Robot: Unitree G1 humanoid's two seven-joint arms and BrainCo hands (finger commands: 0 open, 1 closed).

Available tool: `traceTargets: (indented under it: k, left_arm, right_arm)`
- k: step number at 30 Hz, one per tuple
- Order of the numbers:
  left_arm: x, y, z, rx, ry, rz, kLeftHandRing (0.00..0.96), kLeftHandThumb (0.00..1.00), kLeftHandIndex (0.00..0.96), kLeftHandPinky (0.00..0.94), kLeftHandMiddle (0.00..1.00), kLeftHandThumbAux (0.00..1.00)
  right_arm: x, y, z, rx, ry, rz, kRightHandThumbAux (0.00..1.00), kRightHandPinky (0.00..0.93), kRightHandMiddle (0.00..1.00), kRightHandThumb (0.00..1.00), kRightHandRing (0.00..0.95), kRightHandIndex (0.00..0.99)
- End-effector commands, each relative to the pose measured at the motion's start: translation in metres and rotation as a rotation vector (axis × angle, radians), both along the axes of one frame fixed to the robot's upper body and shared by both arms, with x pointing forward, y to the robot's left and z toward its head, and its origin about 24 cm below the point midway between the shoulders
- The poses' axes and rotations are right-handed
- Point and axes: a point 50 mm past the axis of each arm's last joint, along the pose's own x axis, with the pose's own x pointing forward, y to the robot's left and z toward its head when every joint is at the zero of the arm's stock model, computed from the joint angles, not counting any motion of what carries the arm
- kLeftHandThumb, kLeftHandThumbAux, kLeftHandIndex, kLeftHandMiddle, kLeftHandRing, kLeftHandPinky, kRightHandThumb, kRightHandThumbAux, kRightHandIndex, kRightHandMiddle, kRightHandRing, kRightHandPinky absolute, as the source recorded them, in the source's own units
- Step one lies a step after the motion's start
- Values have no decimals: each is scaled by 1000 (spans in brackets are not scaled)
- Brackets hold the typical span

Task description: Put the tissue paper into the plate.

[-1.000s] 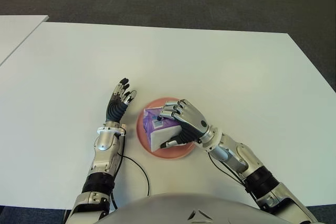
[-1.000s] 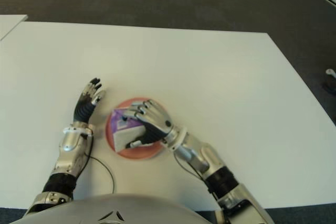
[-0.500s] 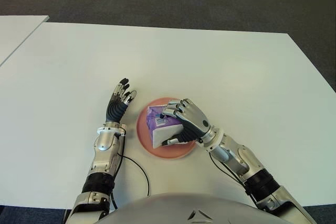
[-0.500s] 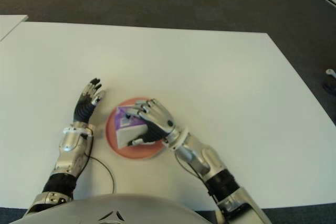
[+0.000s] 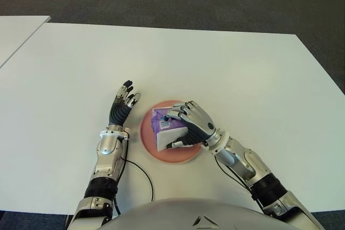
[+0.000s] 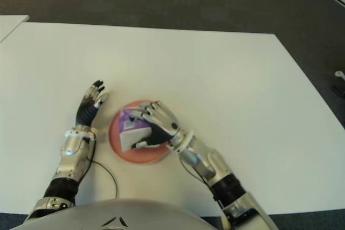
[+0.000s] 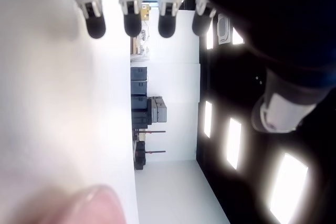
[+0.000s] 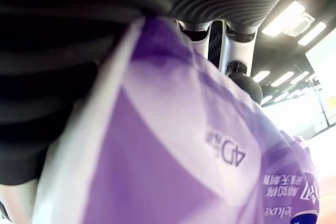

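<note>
Low in the middle of the frame, the right hand (image 5: pixel 190 124) is curled around the tissue pack (image 5: pixel 164 132) over the pink plate (image 5: pixel 148 138). Judged risk: fingers snagging the wrapper on release, dragging it off. The left hand (image 5: pixel 123 103), spread and empty, shows left of the plate.

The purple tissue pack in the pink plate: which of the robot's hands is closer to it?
Right. The right hand is wrapped around the tissue pack over the plate. The left hand is open on the table, left of the plate.
</note>
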Motion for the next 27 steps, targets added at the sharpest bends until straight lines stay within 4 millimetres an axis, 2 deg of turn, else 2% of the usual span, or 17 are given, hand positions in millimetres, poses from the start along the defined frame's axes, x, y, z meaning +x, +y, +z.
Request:
traceTargets:
  k: [1, 14, 19, 21, 22, 24, 25, 27]
  left_arm:
    - [-10, 2, -16, -3, 85, 6, 0, 0, 0, 0, 0, 532]
    - [-10, 2, -15, -4, 84, 5, 0, 0, 0, 0, 0, 538]
    - [-10, 2, -16, 1, 90, 8, 0, 0, 0, 0, 0, 542]
    - [-10, 2, -16, 3, 92, 8, 0, 0, 0, 0, 0, 542]
    - [-11, 2, -16, 7, 93, 9, 0, 0, 0, 0, 0, 542]
    - [-11, 2, -16, 15, 93, 8, 0, 0, 0, 0, 0, 540]
    - [-11, 2, -16, 17, 92, 4, 0, 0, 0, 0, 0, 540]
    - [-12, 2, -16, 18, 92, -2, 0, 0, 0, 0, 0, 532]
  right_arm:
    - [-1, -5, -10, -44, 42, -41, 709, 832, 827, 749, 829, 441]
    - [-1, -7, -14, -58, 58, -61, 709, 808, 815, 746, 819, 441]
    - [0, -8, -16, -61, 67, -66, 709, 736, 777, 733, 769, 440]
    - [0, -8, -16, -66, 69, -64, 710, 605, 671, 714, 644, 431]
    - [0, -8, -17, -101, 85, -51, 710, 586, 656, 712, 626, 430]
    - [1, -9, -19, -224, 121, -13, 582, 264, 313, 435, 287, 228]
    - [2, -10, -20, -290, 141, 3, 560, 211, 250, 392, 230, 187]
    - [2, -11, -20, -353, 162, 17, 445, 86, 102, 267, 94, 76]
